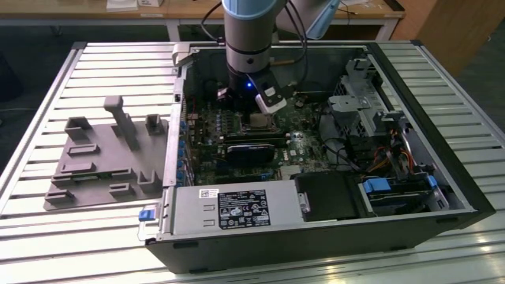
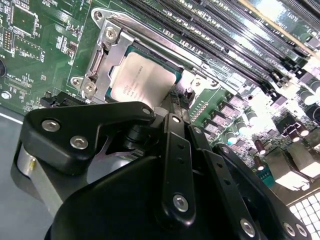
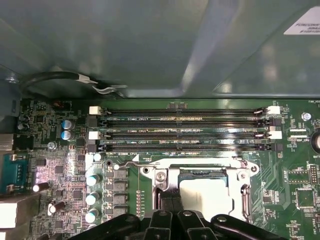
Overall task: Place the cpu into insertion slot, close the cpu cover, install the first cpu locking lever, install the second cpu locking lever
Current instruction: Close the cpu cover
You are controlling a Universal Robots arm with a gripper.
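The cpu [image 2: 145,82] sits in the insertion slot [image 2: 150,51], upper middle in the second wrist view. The fingers [image 2: 173,107] are pinched together beside it. The computer case [image 1: 316,242] lies on a slatted surface [image 1: 79,236], with wooden desks [image 1: 71,8] behind.

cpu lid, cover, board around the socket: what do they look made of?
cpu: metal lid, pale silver-grey, matte sheen. cover: thin stamped sheet metal, bright, with glare on its edges; likely steel, but the look can't confirm it. board: green circuit-board laminate, slightly glossy, with fine traces and solder points.
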